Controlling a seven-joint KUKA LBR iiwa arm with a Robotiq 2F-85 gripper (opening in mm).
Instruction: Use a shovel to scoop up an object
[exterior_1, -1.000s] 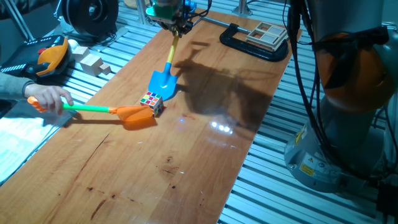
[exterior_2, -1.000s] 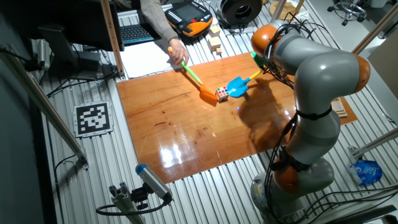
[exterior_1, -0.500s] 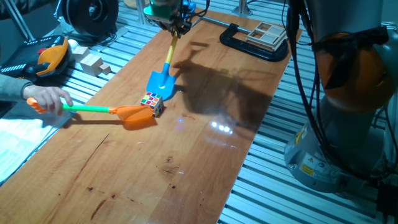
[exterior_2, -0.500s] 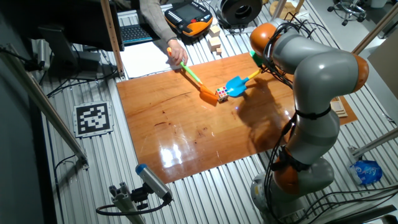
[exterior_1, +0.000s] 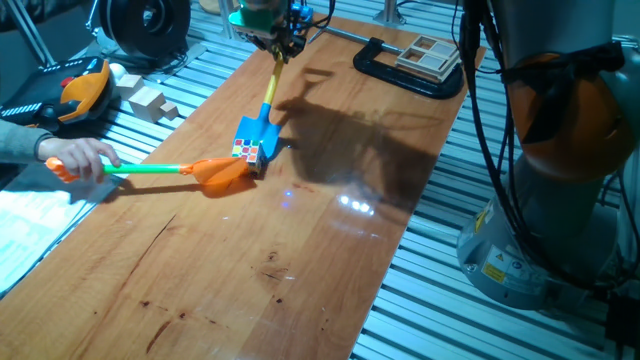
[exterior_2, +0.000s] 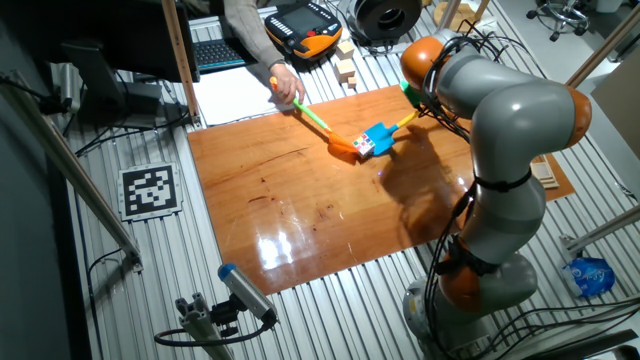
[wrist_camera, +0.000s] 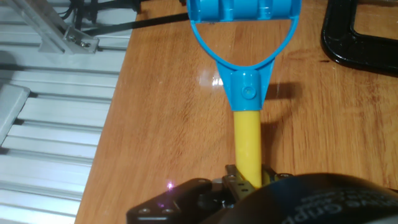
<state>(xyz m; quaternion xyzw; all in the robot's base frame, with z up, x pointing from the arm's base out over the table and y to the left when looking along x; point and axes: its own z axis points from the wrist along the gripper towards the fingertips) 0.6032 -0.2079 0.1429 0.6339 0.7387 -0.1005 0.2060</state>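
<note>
My gripper (exterior_1: 283, 42) is shut on the yellow shaft of the blue shovel (exterior_1: 256, 132), whose blade rests tilted on the wooden table (exterior_1: 300, 250). The multicoloured cube (exterior_1: 247, 151) sits at the blade's front edge, partly on it. An orange shovel blade (exterior_1: 222, 172) presses against the cube from the near side. The other fixed view shows the cube (exterior_2: 365, 146) squeezed between the blue blade (exterior_2: 380, 134) and the orange blade (exterior_2: 344, 147). In the hand view the shaft (wrist_camera: 247, 140) runs from my gripper (wrist_camera: 247, 178) up to the blue D-shaped end (wrist_camera: 244, 15).
A person's hand (exterior_1: 76, 156) holds the green shaft of the orange shovel at the table's left edge. Pale wooden blocks (exterior_1: 150, 102) and an orange-black pendant (exterior_1: 84, 92) lie off the table to the left. A black clamp (exterior_1: 400, 72) sits at the far right corner.
The orange shovel has pushed the cube up against and partly onto the blue blade. The person's hand moved slightly right. My gripper and the blue shovel shifted only a little.
</note>
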